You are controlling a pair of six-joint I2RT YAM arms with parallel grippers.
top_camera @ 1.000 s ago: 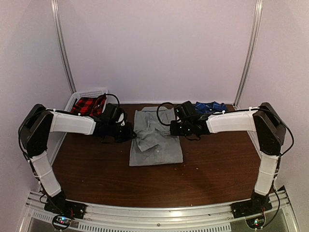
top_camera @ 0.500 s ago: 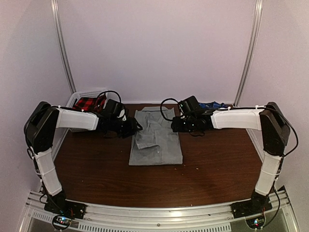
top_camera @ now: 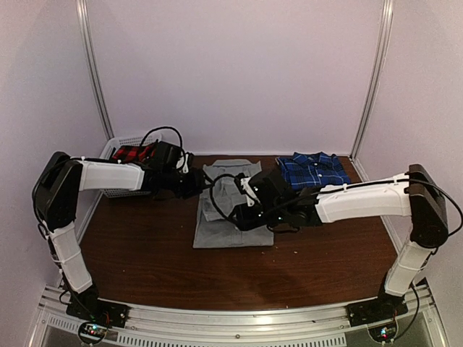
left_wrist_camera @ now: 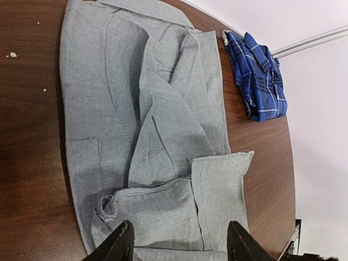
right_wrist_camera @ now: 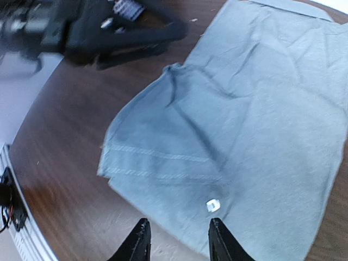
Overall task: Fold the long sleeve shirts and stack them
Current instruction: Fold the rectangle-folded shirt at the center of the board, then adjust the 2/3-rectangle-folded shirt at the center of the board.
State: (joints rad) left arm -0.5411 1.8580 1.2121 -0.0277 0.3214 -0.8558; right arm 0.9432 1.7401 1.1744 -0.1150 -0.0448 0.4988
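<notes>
Dark wooden table [top_camera: 145,260]: bears all items.

Light grey shirt [top_camera: 221,233]: lies flat at the table centre, collar to the far side, sleeves folded in over the body.

Blue plaid shirt [top_camera: 312,170]: folded, behind and right of the grey shirt, apart from it.

White basket [top_camera: 114,148]: behind and left of the grey shirt; holds a red plaid garment [top_camera: 134,152].

Left gripper [left_wrist_camera: 179,224]: at the grey shirt's left edge, fingers spread, holding nothing.

Right gripper [right_wrist_camera: 178,222]: over the grey shirt's near part, fingers apart, holding nothing.

Small white label [right_wrist_camera: 213,205]: on the grey shirt; writing unreadable.
</notes>
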